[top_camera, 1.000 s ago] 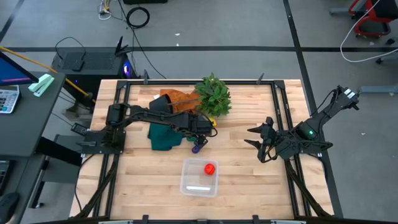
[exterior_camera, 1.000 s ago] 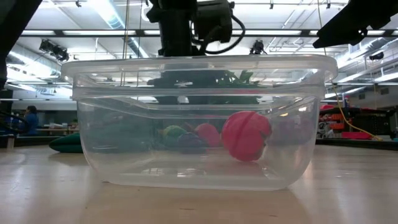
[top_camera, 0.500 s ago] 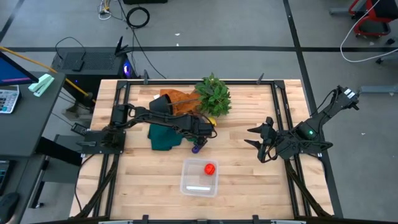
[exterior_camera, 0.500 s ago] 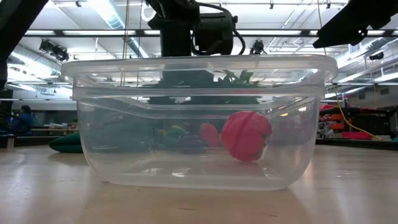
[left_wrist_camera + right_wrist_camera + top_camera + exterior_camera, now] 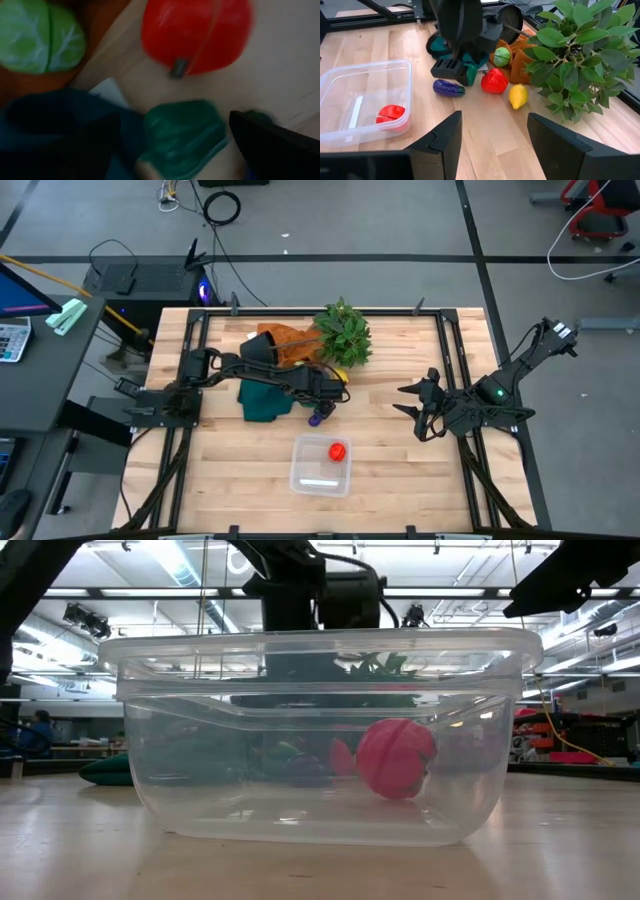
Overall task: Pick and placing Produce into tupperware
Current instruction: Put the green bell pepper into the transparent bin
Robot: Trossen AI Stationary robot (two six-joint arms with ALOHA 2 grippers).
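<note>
The left jaws are open: low on the table, between the purple eggplant (image 5: 448,88) and red pepper (image 5: 494,80), fingertips blurred. Green lettuce (image 5: 502,56), yellow lemon (image 5: 518,96) and leafy plant (image 5: 344,332) are near. One red tomato (image 5: 337,451) sits in the tupperware (image 5: 305,470). Right jaws (image 5: 417,410) part open, parked far right.

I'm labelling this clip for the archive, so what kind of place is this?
Probably a robotics lab or workshop: two arms are mounted at a wooden table with toy produce, there are cables on a grey floor, and a large hall with ceiling strip lights lies behind.
</note>
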